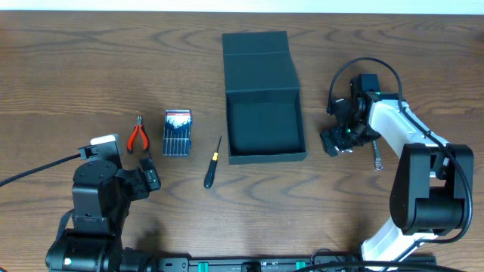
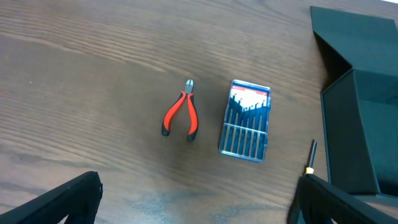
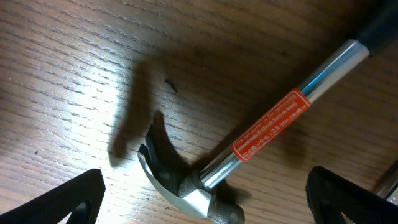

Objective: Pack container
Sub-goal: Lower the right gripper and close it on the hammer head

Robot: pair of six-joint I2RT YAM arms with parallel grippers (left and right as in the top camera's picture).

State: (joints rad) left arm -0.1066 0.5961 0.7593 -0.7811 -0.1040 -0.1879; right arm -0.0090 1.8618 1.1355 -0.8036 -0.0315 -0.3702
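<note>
The container (image 1: 266, 155) is a dark teal box, open, with its lid flap (image 1: 257, 53) laid back; its corner shows in the left wrist view (image 2: 360, 118). A claw hammer (image 3: 186, 186) with a chrome shaft and orange label lies on the table, its head between the fingers of my right gripper (image 3: 205, 208), which is open. From overhead the right gripper (image 1: 338, 142) hangs just right of the box, and a bit of the hammer (image 1: 376, 156) shows beside it. My left gripper (image 2: 196, 208) is open and empty at front left (image 1: 149, 177).
Red-handled pliers (image 1: 137, 137) (image 2: 181, 116), a blue-and-white bit case (image 1: 178, 133) (image 2: 245, 129) and a small black-and-yellow screwdriver (image 1: 212, 162) (image 2: 311, 155) lie left of the box. Black cables trail from both arms.
</note>
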